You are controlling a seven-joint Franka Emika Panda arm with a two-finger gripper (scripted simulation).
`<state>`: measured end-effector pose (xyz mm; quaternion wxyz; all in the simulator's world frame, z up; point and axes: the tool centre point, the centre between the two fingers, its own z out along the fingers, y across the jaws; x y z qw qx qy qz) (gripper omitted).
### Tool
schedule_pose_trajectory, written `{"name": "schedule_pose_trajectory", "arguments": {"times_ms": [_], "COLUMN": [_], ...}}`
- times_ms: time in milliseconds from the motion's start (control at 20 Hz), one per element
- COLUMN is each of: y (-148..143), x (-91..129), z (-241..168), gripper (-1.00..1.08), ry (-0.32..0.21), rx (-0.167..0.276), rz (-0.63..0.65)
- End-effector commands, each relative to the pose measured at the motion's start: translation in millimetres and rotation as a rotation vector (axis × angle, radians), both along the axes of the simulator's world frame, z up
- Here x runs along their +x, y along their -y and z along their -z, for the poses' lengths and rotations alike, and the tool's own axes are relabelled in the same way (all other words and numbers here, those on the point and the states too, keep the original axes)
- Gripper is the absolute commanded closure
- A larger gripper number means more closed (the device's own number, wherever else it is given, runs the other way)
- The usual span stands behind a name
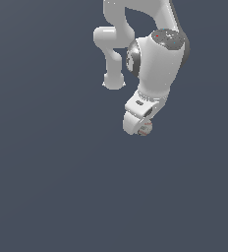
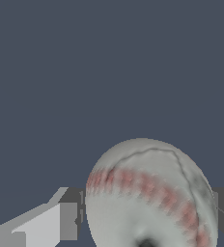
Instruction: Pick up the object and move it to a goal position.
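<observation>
Your gripper (image 2: 150,219) is clenched on the ball (image 2: 150,193), a finger (image 2: 68,219) pressed to each side of it. You can see the ball's off-white skin with a red stitched seam and a dark line. From the exterior view the ball (image 1: 145,129) sits at the gripper's (image 1: 141,125) tip, below the white arm (image 1: 155,64), over a plain dark-grey ground.

I can read no text, label or number anywhere; the ball (image 2: 150,198) carries only red stitching marks.
</observation>
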<state>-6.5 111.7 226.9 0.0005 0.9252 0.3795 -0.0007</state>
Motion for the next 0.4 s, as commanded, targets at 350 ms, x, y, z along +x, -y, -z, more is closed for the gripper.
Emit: {"name": "schedule_pose_trajectory", "arguments": {"times_ms": [350], "y": [-30.3], "x": [-2.6], "z": [-27.1], "gripper": [1.08], "ry": [0.001], "rx": [0.001], "rz": [0.002]}}
